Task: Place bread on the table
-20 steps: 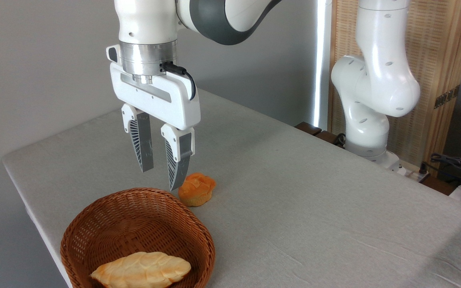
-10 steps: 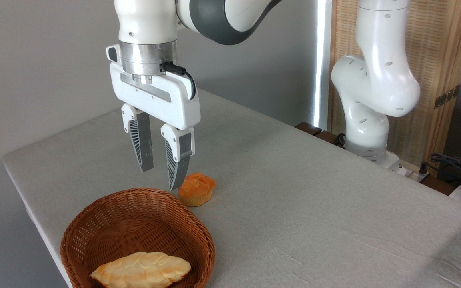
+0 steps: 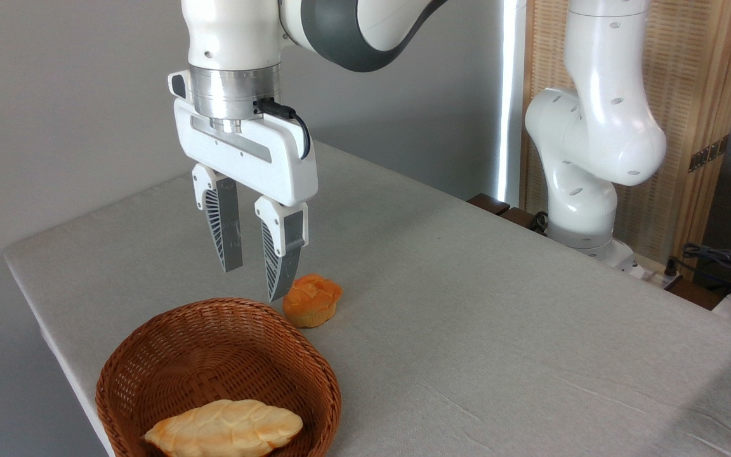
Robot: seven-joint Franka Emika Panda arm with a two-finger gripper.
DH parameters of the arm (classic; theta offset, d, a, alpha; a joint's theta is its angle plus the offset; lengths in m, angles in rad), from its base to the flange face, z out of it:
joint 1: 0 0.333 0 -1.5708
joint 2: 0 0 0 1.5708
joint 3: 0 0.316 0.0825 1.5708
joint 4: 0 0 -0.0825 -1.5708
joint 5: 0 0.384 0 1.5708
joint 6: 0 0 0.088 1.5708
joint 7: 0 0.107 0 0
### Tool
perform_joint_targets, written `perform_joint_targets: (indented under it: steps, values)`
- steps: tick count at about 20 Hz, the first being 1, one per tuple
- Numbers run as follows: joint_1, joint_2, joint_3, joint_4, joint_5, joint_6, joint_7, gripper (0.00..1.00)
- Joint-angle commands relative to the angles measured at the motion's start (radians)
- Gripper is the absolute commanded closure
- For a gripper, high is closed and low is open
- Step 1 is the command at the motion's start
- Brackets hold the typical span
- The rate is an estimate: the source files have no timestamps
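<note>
Hanging fingers-down above the table point(image 3: 499, 330), the gripper point(image 3: 254, 284) has its jaws spread fully apart and nothing between them. Below it and toward the camera sits a round brown wicker basket point(image 3: 315, 374), whose far rim lies just under the fingertips. The bread point(image 3: 223, 428), a long pale-yellow loaf, lies inside the basket at its near side, well below the gripper. Just right of the right fingertip, a small orange bun point(image 3: 312, 301) rests on the cloth
</note>
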Motion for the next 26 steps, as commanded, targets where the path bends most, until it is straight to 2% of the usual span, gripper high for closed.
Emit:
perform_joint_targets:
  steps: [1,26]
  values:
    - [-0.002,0.011,0.004,0.022,-0.016,-0.006,-0.014,0.0]
    - [-0.002,0.014,0.004,0.022,-0.008,0.006,-0.011,0.0]
